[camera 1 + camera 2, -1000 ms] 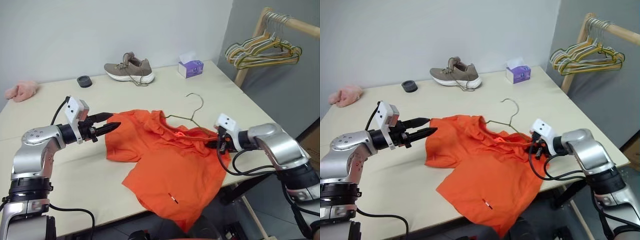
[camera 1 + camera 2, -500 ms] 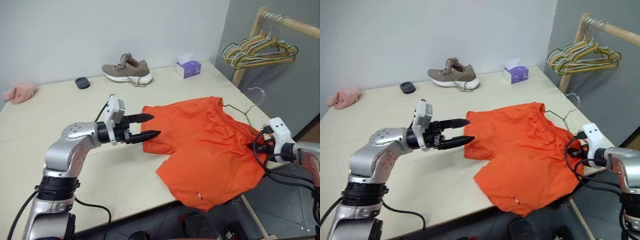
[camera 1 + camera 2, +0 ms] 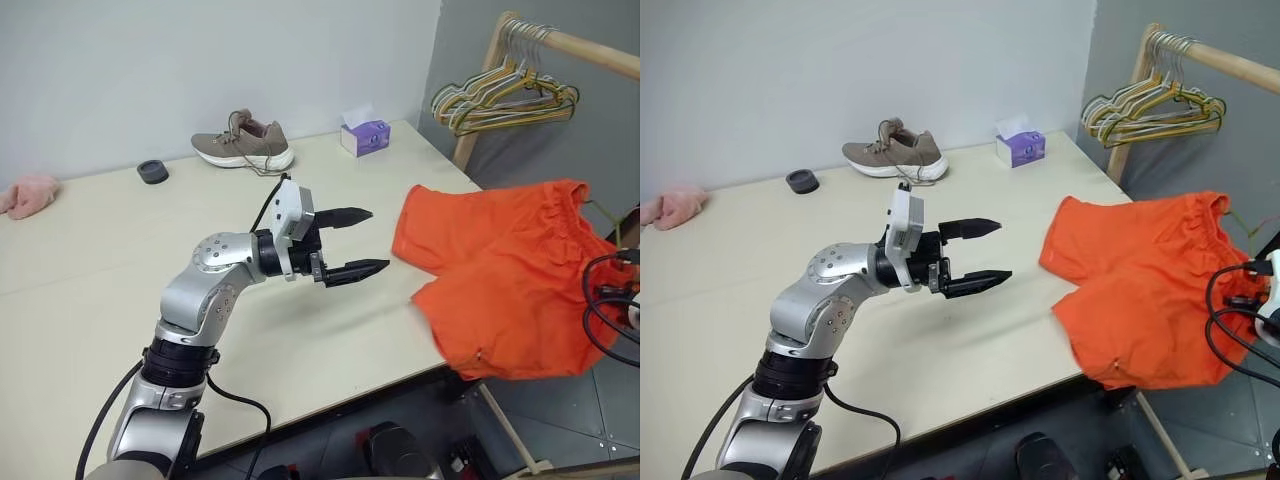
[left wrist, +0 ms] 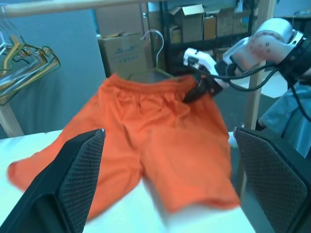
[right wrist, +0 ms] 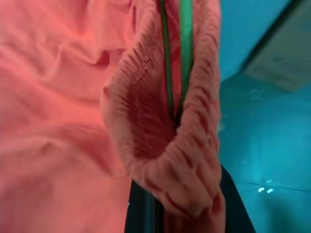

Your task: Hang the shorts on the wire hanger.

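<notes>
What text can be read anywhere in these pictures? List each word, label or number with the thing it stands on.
Cardboard box, seen in the left wrist view behind the shorts: a line of dark print, too blurred to read.
Purple tissue box on the table: light markings on its side, too small to read.
Shoe, hangers on the rail: no lettering visible.
No text can be read anywhere.

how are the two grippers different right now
The left gripper hangs over the table with fingers spread and empty; the right gripper is shut on the shorts at the waistband, off the table's edge. Both have black fingers.
</notes>
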Controlling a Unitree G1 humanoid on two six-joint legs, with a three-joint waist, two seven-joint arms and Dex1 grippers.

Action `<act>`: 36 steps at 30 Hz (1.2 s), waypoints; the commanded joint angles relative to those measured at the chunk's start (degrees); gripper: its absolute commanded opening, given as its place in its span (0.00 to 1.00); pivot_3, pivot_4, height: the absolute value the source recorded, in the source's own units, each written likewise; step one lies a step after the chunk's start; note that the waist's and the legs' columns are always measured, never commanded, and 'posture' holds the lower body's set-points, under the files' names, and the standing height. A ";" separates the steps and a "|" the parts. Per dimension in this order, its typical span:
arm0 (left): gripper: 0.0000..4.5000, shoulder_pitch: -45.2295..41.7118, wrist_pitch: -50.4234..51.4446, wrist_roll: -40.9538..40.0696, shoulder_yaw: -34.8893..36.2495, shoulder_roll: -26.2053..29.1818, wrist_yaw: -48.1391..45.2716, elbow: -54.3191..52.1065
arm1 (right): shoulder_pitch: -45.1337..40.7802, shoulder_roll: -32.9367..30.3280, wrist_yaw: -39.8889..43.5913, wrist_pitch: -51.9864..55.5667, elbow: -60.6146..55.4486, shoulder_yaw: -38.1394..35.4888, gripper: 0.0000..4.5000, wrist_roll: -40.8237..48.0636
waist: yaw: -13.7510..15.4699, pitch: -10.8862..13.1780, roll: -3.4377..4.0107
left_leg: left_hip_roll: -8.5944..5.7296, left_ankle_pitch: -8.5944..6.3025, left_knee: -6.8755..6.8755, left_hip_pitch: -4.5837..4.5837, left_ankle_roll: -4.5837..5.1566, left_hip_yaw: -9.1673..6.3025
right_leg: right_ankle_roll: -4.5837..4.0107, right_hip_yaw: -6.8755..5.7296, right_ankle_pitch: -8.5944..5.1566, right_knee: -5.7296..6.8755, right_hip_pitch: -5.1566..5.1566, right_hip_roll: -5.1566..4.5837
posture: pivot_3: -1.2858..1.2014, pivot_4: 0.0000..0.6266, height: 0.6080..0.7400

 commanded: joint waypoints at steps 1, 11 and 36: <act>1.00 -0.43 -2.07 0.76 -0.46 -0.79 0.46 -0.54 | -2.46 -2.28 -3.43 -4.58 -1.38 -0.92 0.00 -2.15 | -0.21 0.00 0.00 | 0.00 0.00 0.00 0.00 0.00 0.04 | 0.04 0.04 0.00 -0.03 0.00 0.00 | 0.36 0.11 1.00; 1.00 -0.19 -5.68 3.68 -2.79 -2.17 0.16 -0.21 | -10.23 -3.04 -10.54 -7.01 5.77 -2.89 0.00 -3.17 | -0.80 0.06 0.08 | 0.03 -0.01 -0.04 0.05 0.02 1.02 | 0.76 1.10 0.43 -0.91 0.04 0.03 | 0.36 0.13 1.00; 1.00 -3.14 -3.37 -2.79 -1.42 -7.79 4.31 -5.41 | -25.91 -1.96 -18.01 1.14 16.89 -7.58 0.00 -0.57 | -0.90 0.38 0.27 | 0.00 -0.05 -0.05 0.02 0.09 1.37 | 0.92 1.45 0.50 -1.09 -0.02 -0.01 | 0.36 0.14 1.00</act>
